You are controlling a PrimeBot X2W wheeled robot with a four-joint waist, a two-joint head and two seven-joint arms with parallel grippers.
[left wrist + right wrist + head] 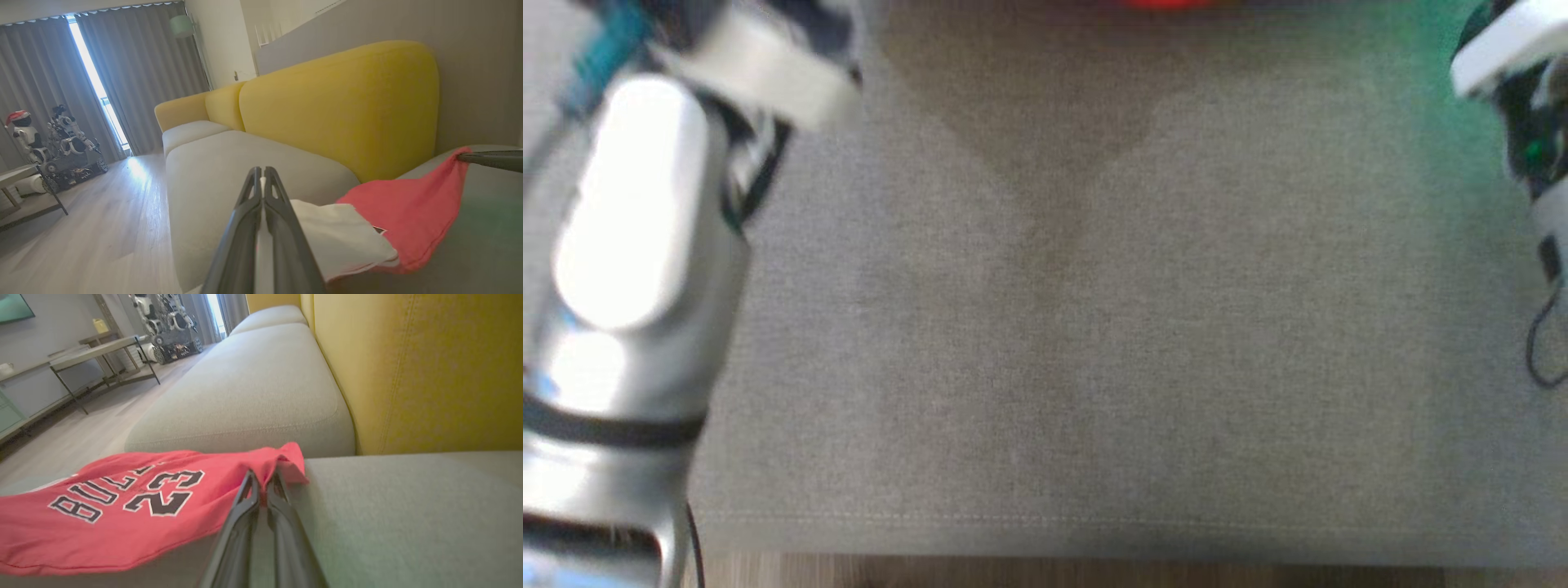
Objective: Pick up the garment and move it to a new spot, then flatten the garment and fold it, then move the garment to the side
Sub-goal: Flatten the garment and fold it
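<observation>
- Jersey [122, 514]: red basketball top with black-and-white "BULLS 23" lettering, which reads right way up in the right wrist view. It is spread low over the grey seat cushion [408, 514], held at two points.
- Right gripper [263, 477]: jaws clenched on a puckered red corner of the jersey. The rest of the cloth runs off toward 8 o'clock from the fingertips in that view.
- Left gripper [262, 171]: jaws pressed together with a thin strip of white cloth pinched between them. That white cloth spreads out toward 4 o'clock and joins the red body of the jersey.
- In the left wrist view one dark finger of the right gripper enters at 3 o'clock and holds the far red corner. The jersey hangs slack between the two grips.
- Head view is blurred. A red sliver of the jersey shows at 12 o'clock on the top edge.
- Also in the head view, the pale left forearm [629, 245] is at 9 o'clock and part of the right arm [1519, 49] at 2 o'clock. Bare grey cushion lies between them.
- Yellow backrest [339, 110] stands behind the cushions. A second grey cushion [253, 388] adjoins the first.
- Wooden floor [81, 237] lies at 8 o'clock in the left wrist view.
- Grey curtains [143, 69] hang at 11 o'clock there, with a bright gap between them.
- A white robot on a wheeled base [61, 143] stands by the curtains at 9 o'clock, and a metal-legged table [98, 351] is nearby.
</observation>
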